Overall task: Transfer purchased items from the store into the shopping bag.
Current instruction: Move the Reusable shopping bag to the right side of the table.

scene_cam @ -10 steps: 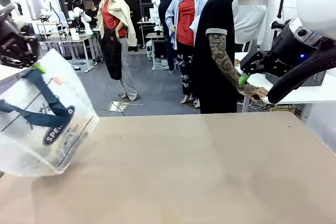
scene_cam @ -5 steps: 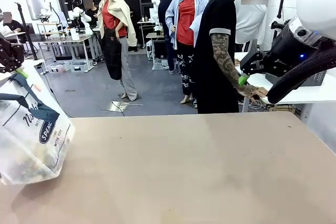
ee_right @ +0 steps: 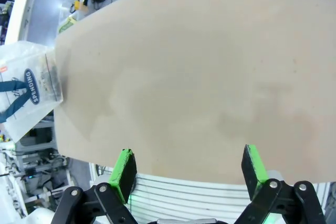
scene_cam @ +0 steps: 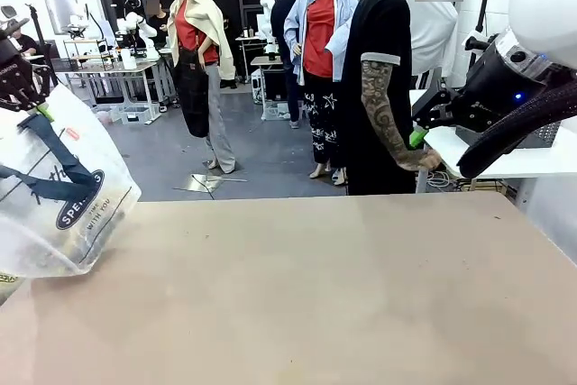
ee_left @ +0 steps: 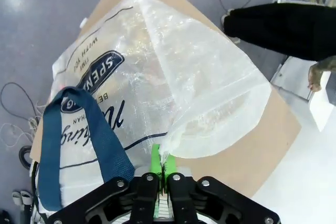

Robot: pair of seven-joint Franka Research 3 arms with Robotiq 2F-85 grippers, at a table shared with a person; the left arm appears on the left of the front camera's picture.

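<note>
the shopping bag [scene_cam: 56, 196] is held up at the table's [scene_cam: 306, 295] 9 o'clock edge, its top pinched between the closed fingers of the left gripper [ee_left: 164, 167] (green pads meeting on the plastic). a navy handle [ee_left: 73, 145] hangs loose beside the oval logo [scene_cam: 81, 209]. faint shapes inside are possibly the purchased items. the right gripper [ee_right: 186, 169] is held at 3 o'clock above the table, jaws wide and empty.
</note>
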